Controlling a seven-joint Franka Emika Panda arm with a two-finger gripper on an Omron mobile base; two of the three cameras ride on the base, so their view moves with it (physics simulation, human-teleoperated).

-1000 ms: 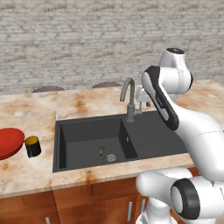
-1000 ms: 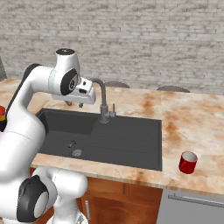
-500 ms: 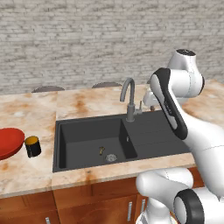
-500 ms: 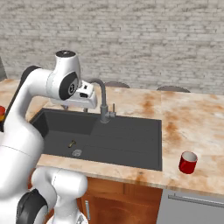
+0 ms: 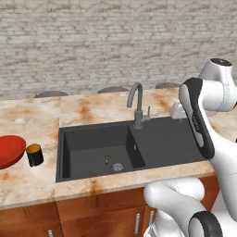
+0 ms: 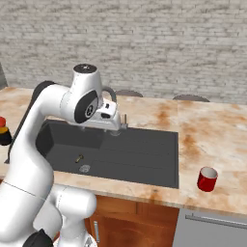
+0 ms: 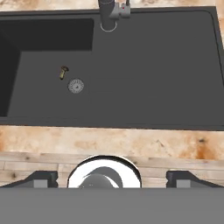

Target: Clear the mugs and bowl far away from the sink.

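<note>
Gripper (image 7: 112, 177), jaws apart and empty above the sink (image 7: 144, 70); approach the red mug, right of sink, squarely.

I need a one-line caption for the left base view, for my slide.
Red bowl and black mug sit on the counter left of the dark sink.

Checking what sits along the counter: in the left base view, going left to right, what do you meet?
Red bowl → black mug → sink basin → faucet → robot arm.
</note>
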